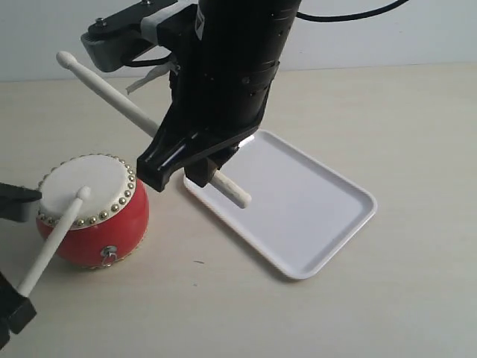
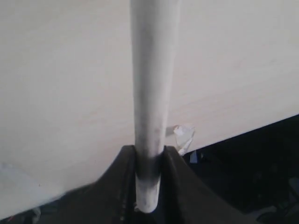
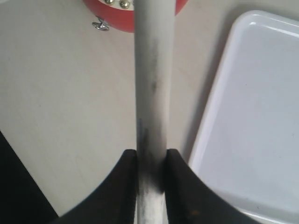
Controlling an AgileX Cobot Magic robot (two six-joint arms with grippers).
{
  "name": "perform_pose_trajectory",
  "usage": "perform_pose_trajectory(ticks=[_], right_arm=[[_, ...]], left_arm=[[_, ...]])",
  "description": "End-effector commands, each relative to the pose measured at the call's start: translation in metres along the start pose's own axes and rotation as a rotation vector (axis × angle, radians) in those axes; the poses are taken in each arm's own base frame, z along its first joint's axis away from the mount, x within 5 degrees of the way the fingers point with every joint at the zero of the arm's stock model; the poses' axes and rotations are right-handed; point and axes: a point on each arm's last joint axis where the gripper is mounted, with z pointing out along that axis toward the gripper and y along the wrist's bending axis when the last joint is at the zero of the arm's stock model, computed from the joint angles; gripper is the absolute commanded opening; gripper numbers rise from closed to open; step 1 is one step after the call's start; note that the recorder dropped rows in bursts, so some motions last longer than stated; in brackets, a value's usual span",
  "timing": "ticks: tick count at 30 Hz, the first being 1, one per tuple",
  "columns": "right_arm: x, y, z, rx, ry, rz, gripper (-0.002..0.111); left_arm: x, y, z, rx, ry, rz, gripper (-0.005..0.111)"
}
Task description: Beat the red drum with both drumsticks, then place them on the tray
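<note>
The red drum (image 1: 93,212) with its cream skin stands at the left of the table; its lower edge shows in the right wrist view (image 3: 117,14). My left gripper (image 1: 21,298) (image 2: 150,151) is shut on one drumstick (image 1: 52,242) (image 2: 152,84), whose rounded tip lies on the drum skin. The drum is out of the left wrist view. My right gripper (image 1: 195,160) (image 3: 152,156) is shut on the other drumstick (image 1: 112,93) (image 3: 152,84), held slanted, its tip raised above and behind the drum and its butt end seen against the left part of the white tray (image 1: 328,216) (image 3: 261,107).
The right arm's black body (image 1: 231,67) hangs over the table's middle, between drum and tray. A small scrap of white paper or tape (image 2: 183,135) lies by the table edge (image 2: 243,135) in the left wrist view, with dark floor beyond.
</note>
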Motion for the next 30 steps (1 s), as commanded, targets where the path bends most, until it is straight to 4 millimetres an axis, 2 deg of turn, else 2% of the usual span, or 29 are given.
perform_pose_trajectory(ticks=[1, 6, 9, 14, 16, 18, 21, 25, 27, 30], right_arm=[[-0.001, 0.0, -0.001, 0.008, -0.004, -0.014, 0.0], [-0.005, -0.001, 0.026, -0.021, 0.06, -0.013, 0.0], [-0.008, 0.002, 0.059, -0.103, 0.132, 0.003, 0.0], [0.006, 0.001, 0.124, -0.161, 0.317, 0.024, 0.0], [0.01, 0.0, 0.129, -0.149, 0.341, 0.02, 0.0], [0.009, 0.001, 0.118, -0.145, 0.313, 0.015, 0.0], [0.005, 0.001, 0.078, -0.104, 0.21, -0.015, 0.0], [0.002, 0.002, 0.011, -0.032, 0.029, -0.047, 0.0], [0.004, 0.004, -0.013, -0.012, -0.034, -0.046, 0.0], [0.009, 0.006, -0.036, 0.003, -0.093, -0.044, 0.0]], left_arm=[[0.011, -0.005, -0.037, 0.011, -0.165, 0.012, 0.0], [0.054, 0.009, -0.075, -0.093, -0.406, -0.061, 0.0], [0.079, 0.011, -0.088, -0.108, -0.54, -0.108, 0.0], [0.106, 0.01, -0.099, -0.122, -0.678, -0.144, 0.0], [0.108, 0.01, -0.099, -0.123, -0.69, -0.143, 0.0], [0.107, 0.01, -0.099, -0.123, -0.683, -0.141, 0.0], [0.097, 0.012, -0.096, -0.126, -0.631, -0.126, 0.0], [0.068, 0.011, -0.083, -0.053, -0.49, -0.073, 0.0], [0.052, 0.01, -0.075, -0.002, -0.417, -0.051, 0.0], [0.031, 0.014, -0.06, 0.022, -0.295, -0.04, 0.0]])
